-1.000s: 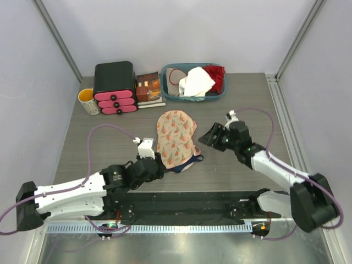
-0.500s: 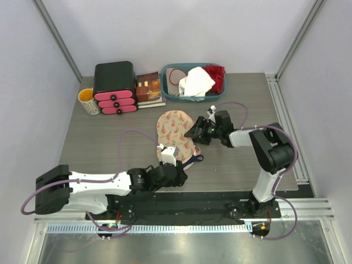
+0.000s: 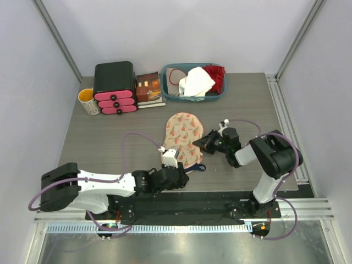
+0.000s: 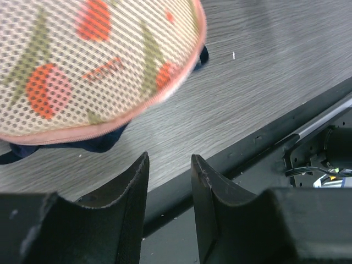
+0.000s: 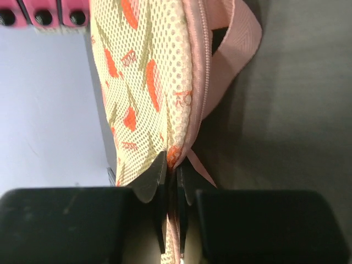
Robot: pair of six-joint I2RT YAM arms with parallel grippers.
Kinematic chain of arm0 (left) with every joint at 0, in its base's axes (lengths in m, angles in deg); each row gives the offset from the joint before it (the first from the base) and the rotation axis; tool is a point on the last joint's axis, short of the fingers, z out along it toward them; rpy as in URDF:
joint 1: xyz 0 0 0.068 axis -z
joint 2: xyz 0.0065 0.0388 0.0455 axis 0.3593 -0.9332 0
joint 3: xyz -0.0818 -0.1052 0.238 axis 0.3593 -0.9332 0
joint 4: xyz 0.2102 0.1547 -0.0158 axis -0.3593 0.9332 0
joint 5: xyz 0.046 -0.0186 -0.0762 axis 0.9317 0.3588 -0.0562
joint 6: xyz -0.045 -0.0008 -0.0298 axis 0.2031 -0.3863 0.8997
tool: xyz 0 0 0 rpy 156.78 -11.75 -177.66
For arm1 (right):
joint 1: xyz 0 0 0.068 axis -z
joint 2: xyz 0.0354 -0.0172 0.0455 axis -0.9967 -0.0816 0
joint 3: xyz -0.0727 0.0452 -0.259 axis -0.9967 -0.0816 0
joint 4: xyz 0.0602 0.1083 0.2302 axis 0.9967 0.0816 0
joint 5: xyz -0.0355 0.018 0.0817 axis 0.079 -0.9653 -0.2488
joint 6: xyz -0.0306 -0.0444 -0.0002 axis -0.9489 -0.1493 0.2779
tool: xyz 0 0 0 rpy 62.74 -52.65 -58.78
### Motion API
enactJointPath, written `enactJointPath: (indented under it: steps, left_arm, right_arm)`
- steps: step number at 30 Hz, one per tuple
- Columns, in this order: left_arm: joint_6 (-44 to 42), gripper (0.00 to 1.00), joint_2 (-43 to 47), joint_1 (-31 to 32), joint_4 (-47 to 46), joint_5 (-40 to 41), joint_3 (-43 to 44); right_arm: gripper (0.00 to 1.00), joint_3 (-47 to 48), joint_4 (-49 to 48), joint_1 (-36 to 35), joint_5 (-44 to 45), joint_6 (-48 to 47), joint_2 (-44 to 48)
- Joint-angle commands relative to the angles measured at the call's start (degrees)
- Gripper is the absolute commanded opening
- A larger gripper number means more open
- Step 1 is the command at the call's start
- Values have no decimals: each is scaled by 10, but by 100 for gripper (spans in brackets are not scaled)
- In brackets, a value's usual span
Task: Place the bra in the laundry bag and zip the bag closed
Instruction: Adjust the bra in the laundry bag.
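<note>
**A:** What's at the back of the table [image 3: 104,137] from where you stand?

**B:** A teal basket [image 3: 221,94] with a white cloth [image 3: 196,82] and a red garment [image 3: 218,76] heaped in it. Left of that are a book [image 3: 148,88], a black drawer unit [image 3: 114,77] with pink fronts, and a mug [image 3: 88,101]. All of it sits well apart from the arms.

**A:** And the laundry bag?

**B:** The laundry bag [image 3: 182,137] lies mid-table between the two arms, floral side up. The bra [image 4: 99,144] is under its near rim, with dark navy poking out below the pink zipper trim. From above, the left arm's wrist covers that near end, so only a sliver of navy shows there.

**A:** Which gripper has hold of anything?

**B:** The right gripper [image 5: 171,165]. It comes in low from the bag's right side. Its jaws are pressed almost together on the bag's edge, right at the zipper seam, with a pink strap loop [image 5: 242,33] just beyond. It might be the zip tab they're pinching, but I can't make that out from here.

**A:** And the left gripper?

**B:** The left gripper [image 4: 169,159] sits just short of the bag's near end. Its jaws are partly apart, with only bare table and the table's dark front edge showing between them. It touches neither bag nor bra.
</note>
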Motion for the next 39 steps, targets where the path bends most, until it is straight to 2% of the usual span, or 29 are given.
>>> enactJointPath:
  steps: [1, 3, 4, 6, 7, 8, 10, 12, 13, 15, 17, 20, 23, 25, 26, 27, 30, 31, 32, 34, 36, 38, 39]
  left_arm:
    - [35, 37, 42, 11, -16, 44, -33]
    - [42, 37, 78, 22, 1, 69, -50]
    - [48, 37, 90, 28, 5, 77, -55]
    - [52, 37, 126, 37, 16, 89, -72]
    - [60, 37, 138, 37, 21, 94, -77]
    - [67, 38, 157, 38, 25, 97, -88]
    - [78, 39, 174, 40, 39, 97, -103]
    - [106, 38, 196, 40, 50, 90, -124]
    - [112, 38, 200, 42, 59, 87, -130]
    - [123, 37, 221, 45, 71, 80, -145]
    - [117, 35, 246, 45, 94, 75, -147]
    - [57, 37, 301, 45, 96, 47, -143]
    - [-3, 41, 352, 45, 97, 15, -141]
    - [-41, 43, 375, 45, 105, -9, -139]
    - [-51, 44, 398, 45, 120, -13, -132]
    - [-63, 46, 407, 45, 128, -14, -129]
    - [-89, 55, 422, 45, 165, 14, -94]
    - [-107, 58, 418, 45, 172, 29, -72]
    - [-115, 58, 401, 45, 178, 38, -61]
    - [-134, 59, 373, 45, 189, 53, -24]
    - [-171, 60, 308, 45, 201, 54, 7]
    - [-209, 59, 250, 45, 239, 57, 60]
    - [-224, 59, 195, 45, 249, 56, 77]
  right_arm:
    - [13, -93, -161, -37, 166, 105, 70]
    - [13, -128, -161, -93, 229, 120, 108]
    - [14, -133, -140, -116, 318, 129, 123]
    - [16, -141, -93, -173, 403, 142, 149]
    - [18, -131, -82, -216, 431, 144, 157]
    - [20, -128, -70, -229, 468, 152, 158]
    - [25, -124, -62, -256, 489, 170, 149]
    - [31, -121, -66, -259, 482, 171, 142]
    - [39, -117, -62, -259, 471, 171, 138]
    - [47, -116, -56, -259, 434, 149, 139]
    - [58, -114, -27, -259, 408, 112, 158]
    - [66, -118, 48, -259, 349, 74, 201]
    - [68, -146, 132, -259, 327, 25, 262]
    - [73, -158, 235, -258, 347, -7, 355]
    - [73, -159, 274, -259, 354, -20, 387]
    - [73, -156, 355, -259, 367, -31, 454]
    - [72, -161, 415, -259, 357, -69, 531]
    - [68, -165, 416, -259, 347, -89, 561]
    - [66, -168, 407, -259, 304, -104, 569]
    - [60, -163, 398, -259, 275, -125, 566]
    - [57, -165, 368, -259, 208, -148, 552]
    - [55, -169, 355, -259, 192, -157, 541]
    - [54, -173, 343, -259, 192, -158, 540]
